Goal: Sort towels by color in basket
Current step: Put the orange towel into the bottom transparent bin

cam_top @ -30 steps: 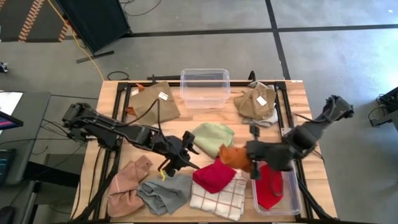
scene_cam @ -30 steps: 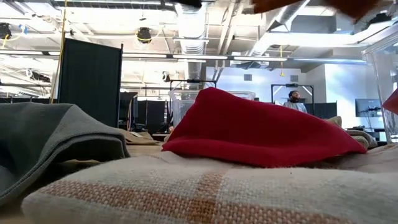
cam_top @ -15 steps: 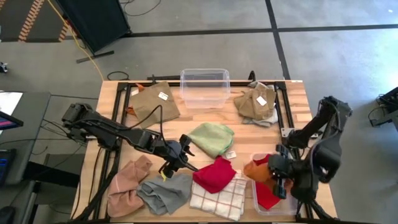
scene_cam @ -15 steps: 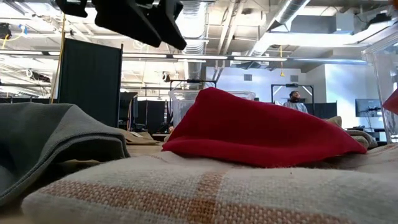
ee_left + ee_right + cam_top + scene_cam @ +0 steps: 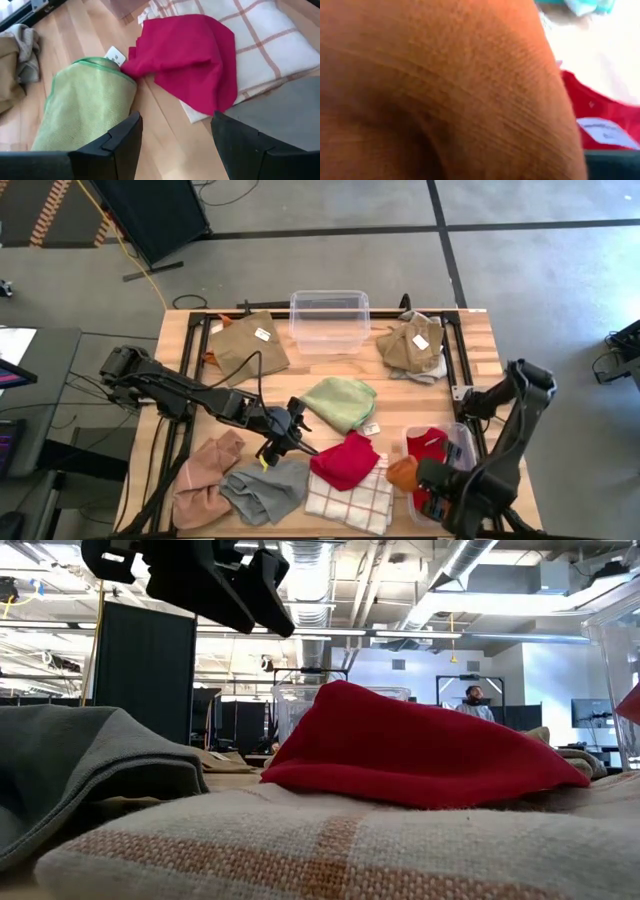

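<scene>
Table [image 5: 190, 330] fills centre of high view, wood top, dark rails on both sides.

L arm comes in from mid-left; L gripper [image 5: 292, 430] hovers centre frame, fingers [image 5: 112, 147] wide apart, nothing between them. In its wrist view it looks over bare wood betw green towel [image 5: 342, 402] and red towel [image 5: 345, 461].

R arm folds down lower right; R gripper [image 5: 425, 478] at near-left corner of lower-right bin [image 5: 468, 442], fingers pinched shut on rust towel [image 5: 402, 473]. Rust cloth fills R wrist view [image 5: 445, 90].

Clear bin [image 5: 330, 320] top centre, no cloth seen in it.

Towels, big to small approx:
- tan towel [image 5: 245, 340] upper left, white tag, beside top bin.
- beige towel [image 5: 412, 346] upper right, white tag, grey scrap under its edge.
- checked towel [image 5: 348, 498] bottom centre, red towel lying partly on it.
- grey towel [image 5: 263, 490] lower left of centre, touching checked.
- pink towel [image 5: 205, 477] lower left, touching grey.
- green towel centre, tag at its lower-right corner.
- 2nd red towel [image 5: 434, 448] inside lower-right bin.

Low view: red over checked, grey at left, L gripper overhead upper left.
</scene>
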Tool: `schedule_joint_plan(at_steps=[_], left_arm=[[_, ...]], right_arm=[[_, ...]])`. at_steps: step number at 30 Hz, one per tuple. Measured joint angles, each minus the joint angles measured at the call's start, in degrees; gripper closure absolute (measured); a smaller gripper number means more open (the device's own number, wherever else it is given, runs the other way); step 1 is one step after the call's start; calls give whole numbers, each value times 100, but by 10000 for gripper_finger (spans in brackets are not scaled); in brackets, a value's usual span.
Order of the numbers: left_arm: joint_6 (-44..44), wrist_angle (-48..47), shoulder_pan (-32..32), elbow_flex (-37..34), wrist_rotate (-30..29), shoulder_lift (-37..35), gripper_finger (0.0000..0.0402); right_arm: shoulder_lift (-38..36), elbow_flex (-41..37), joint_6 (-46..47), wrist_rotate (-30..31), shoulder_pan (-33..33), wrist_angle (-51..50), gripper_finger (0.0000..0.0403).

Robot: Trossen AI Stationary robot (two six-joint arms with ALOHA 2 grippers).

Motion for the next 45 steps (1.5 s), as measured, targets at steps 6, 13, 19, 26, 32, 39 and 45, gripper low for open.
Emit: schedule_joint_plan(at_steps=[6, 13, 19, 26, 32, 39, 45], left_arm=[[-47, -5, -2, 0, 93, 0, 177], [-37, 5, -13, 0, 164, 0, 177], [-13, 145, -13, 0, 164, 0, 177], [-7, 151, -13, 1, 164, 0, 177], [-19, 67, -13, 2, 164, 0, 177], [-21, 124, -13, 4, 164, 0, 177], [-25, 124, -13, 4, 163, 0, 177]], right_arm=[[318, 0, 727, -116, 245, -264, 378], [485, -2, 1286, -625, 414, -764, 378], [480, -325, 885, -752, 151, -427, 378], [480, -1239, 84, -1213, -240, 896, 378], [445, -1577, 11, -1197, -307, 1223, 378], [446, -1782, -36, -1277, -309, 1661, 376], [237, -1818, 147, -1320, -302, 1726, 369]])
